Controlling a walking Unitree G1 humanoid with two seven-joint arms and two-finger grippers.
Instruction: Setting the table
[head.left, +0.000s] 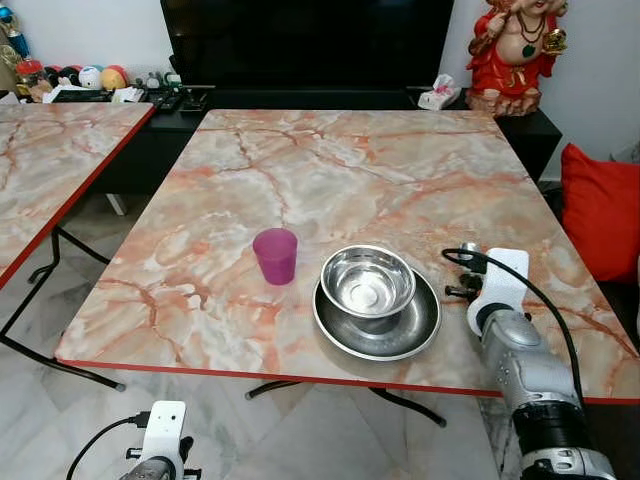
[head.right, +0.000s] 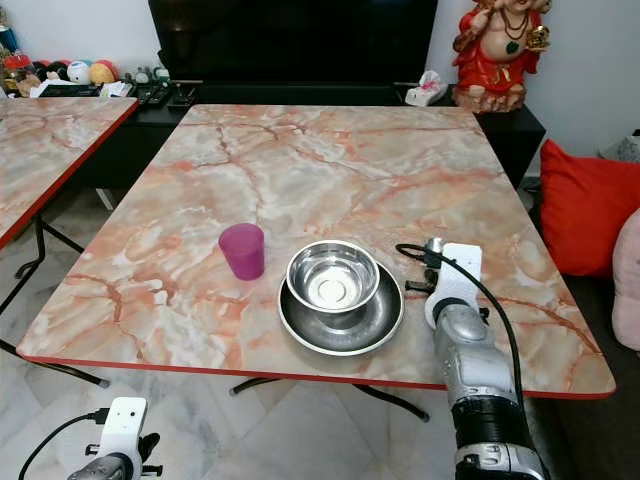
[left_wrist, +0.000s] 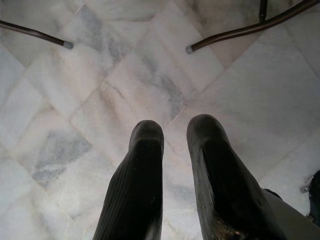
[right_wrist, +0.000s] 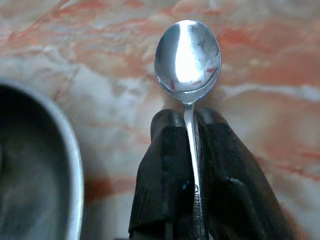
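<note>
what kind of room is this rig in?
Probably a home living or dining room: a marble-look folding table set with a steel bowl and plate, a big TV, a red statue.

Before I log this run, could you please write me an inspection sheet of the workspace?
Surface: marble-pattern table with red edge.
Job's things: steel bowl sits in steel plate; purple cup stands beside them; spoon.
Clutter: nothing seen on this table.
Grippers: right gripper over the table beside the plate, fingers shut on the spoon handle; left gripper hangs over the floor, fingers apart, holding nothing.
Cables: black cable along right arm.
Surroundings: second table, red statue, red cushion.
</note>
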